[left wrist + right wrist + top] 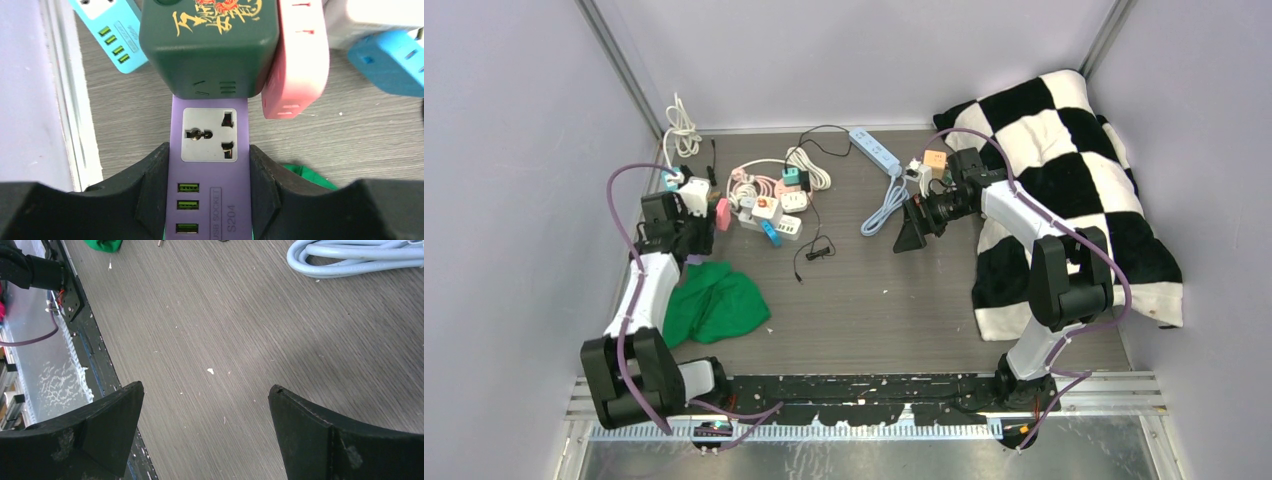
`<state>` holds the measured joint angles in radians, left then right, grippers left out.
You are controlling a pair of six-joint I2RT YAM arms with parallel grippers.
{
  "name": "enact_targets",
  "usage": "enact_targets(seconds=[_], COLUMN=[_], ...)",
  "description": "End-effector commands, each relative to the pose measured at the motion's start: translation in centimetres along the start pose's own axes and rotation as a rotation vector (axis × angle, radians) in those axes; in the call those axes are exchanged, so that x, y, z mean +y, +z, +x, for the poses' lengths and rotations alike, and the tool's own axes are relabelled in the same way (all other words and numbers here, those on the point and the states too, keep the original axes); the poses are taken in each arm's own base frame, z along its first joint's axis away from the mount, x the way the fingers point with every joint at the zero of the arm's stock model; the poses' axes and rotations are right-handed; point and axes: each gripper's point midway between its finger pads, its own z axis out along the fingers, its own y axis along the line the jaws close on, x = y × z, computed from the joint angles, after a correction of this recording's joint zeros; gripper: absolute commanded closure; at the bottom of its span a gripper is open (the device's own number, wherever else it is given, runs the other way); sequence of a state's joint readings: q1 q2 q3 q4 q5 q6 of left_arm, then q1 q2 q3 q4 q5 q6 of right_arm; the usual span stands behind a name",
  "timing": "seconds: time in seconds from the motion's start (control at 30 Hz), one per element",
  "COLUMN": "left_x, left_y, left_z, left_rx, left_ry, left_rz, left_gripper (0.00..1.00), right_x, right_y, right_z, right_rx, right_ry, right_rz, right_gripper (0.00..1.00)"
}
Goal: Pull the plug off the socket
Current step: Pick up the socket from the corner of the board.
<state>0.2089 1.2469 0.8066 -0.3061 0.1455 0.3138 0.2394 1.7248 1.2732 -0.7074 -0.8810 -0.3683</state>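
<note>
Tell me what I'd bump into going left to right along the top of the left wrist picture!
turquoise power strip → dark green cube → pink block → blue block

A checkered blanket (1064, 190) covers the right side; a crumpled green cloth (716, 305) lies near left; a pale blue power strip (875, 150), perhaps trailing its cord (884, 208), sits rearward.

The grey table (874, 300) carried a green cloth (716, 303) at front left, a heap of sockets (769, 205) behind it, a white strip (875, 150) and coiled pale cord (884, 208) at the back, and a chequered blanket (1064, 170) along the right.
</note>
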Motion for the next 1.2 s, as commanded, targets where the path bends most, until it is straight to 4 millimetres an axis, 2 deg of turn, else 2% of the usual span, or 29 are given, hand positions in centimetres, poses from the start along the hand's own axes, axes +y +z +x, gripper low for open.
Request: enact_targets(seconds=[0.0, 0.3, 0.4, 0.57, 0.8, 1.17], left_x=[1.5, 2.4, 2.9, 2.4, 2.7, 1.6], left_y=[-3.4, -7.0, -7.5, -7.8, -10.3, -13.2], left_z=[-4.4, -7.3, -8.2, -10.5, -13.7, -15.7], left_rx=[-0.165, -0.233, -0.253, -0.328, -0.416, -0.487], left_ry=[-0.038, -0.111, -0.163, -0.245, -0.292, -0.317], left_rz=[-0.079, -0.119, -0.133, -0.086, -0.08, -0.02], left_gripper=[1.0, 1.0, 1.0, 1.0, 1.0, 1.0], right_x=[0.8, 1.0, 1.0, 1.0, 1.0, 1.0], right_y=[-0.9, -0.9, -0.9, -0.9, -0.9, -0.9], right_z=[-0.9, -0.9, -0.9, -0.8, -0.4, -0.4], right_rx=[-0.032, -0.032, -0.033, -0.032, -0.026, -0.025], right_ry=[-0.047, -0.045, -0.046, -0.045, -0.041, -0.041], right_rz=[0.0, -0.005, -0.006, -0.003, 0.001, -0.002], right_gripper=[0.0, 0.0, 0.0, 0.0, 0.0, 0.0])
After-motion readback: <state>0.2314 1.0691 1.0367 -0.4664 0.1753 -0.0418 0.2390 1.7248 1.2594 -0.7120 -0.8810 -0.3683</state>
